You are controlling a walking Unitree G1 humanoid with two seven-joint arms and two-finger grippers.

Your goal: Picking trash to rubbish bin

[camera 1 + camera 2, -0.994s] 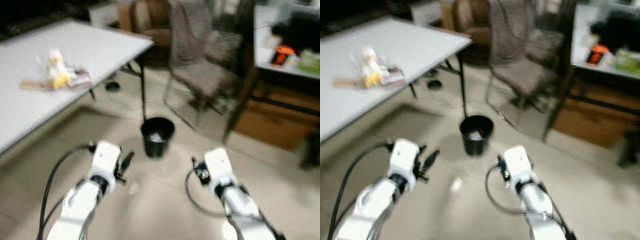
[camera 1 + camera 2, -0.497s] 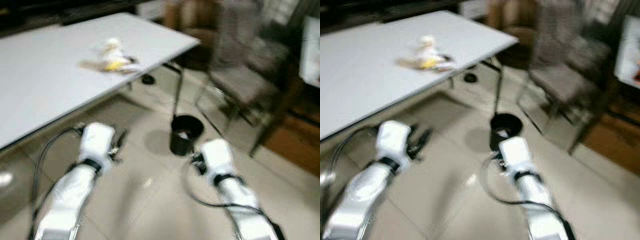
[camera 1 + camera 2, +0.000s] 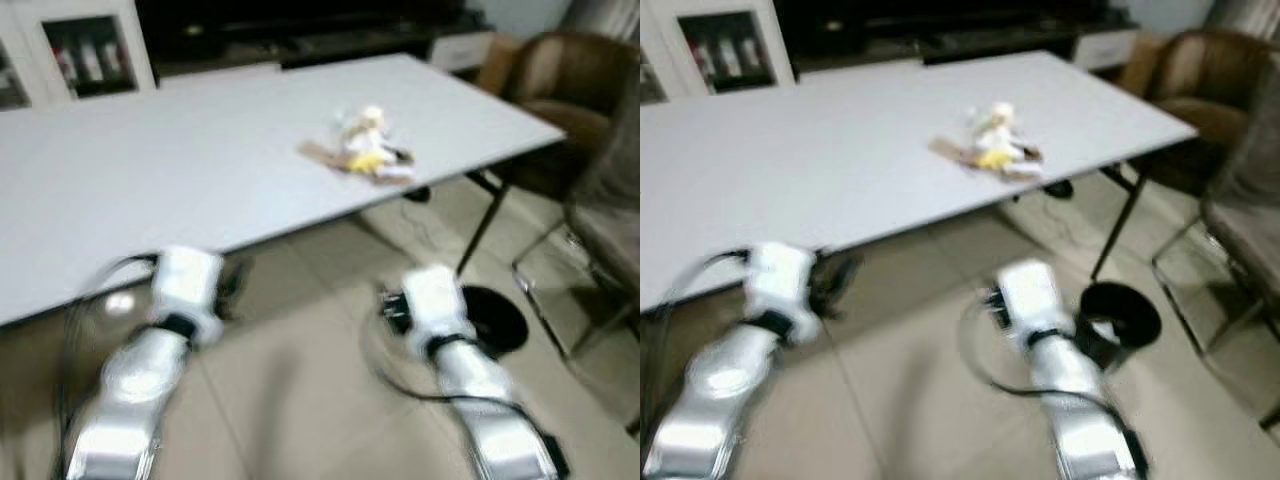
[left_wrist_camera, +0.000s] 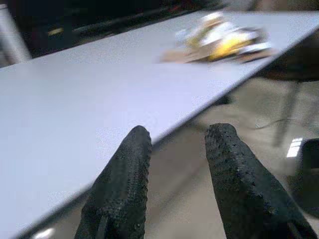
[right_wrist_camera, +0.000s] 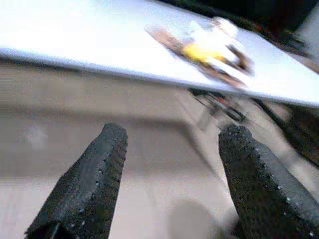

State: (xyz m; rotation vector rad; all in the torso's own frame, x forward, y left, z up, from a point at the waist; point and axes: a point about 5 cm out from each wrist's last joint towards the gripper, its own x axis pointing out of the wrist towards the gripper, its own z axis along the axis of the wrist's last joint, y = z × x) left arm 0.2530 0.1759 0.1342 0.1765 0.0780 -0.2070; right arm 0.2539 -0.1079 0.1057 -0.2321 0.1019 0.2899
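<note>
Well, the white worktop (image 3: 200,170) fills the view, the black rubbish bin (image 3: 1120,322) sits on the floor by its corner leg, and the trash pile (image 3: 362,150) (yellow and white wrappers) lies untouched near the worktop's edge. Left gripper (image 4: 177,164) and right gripper (image 5: 172,172) both gape, carrying nothing, so pickup and drop remain.

You're looking at a smooth, matt white table (image 3: 200,160) on thin dark metal legs, with crinkled, glossy-looking trash (image 3: 362,150) on it. The floor (image 3: 300,400) is glossy pale tile. Your left gripper (image 4: 174,149) has black, pebbled, rubbery-looking fingers (image 4: 127,179); the right gripper (image 5: 169,149) looks the same. The chair (image 3: 545,100) looks like smooth brown leather
</note>
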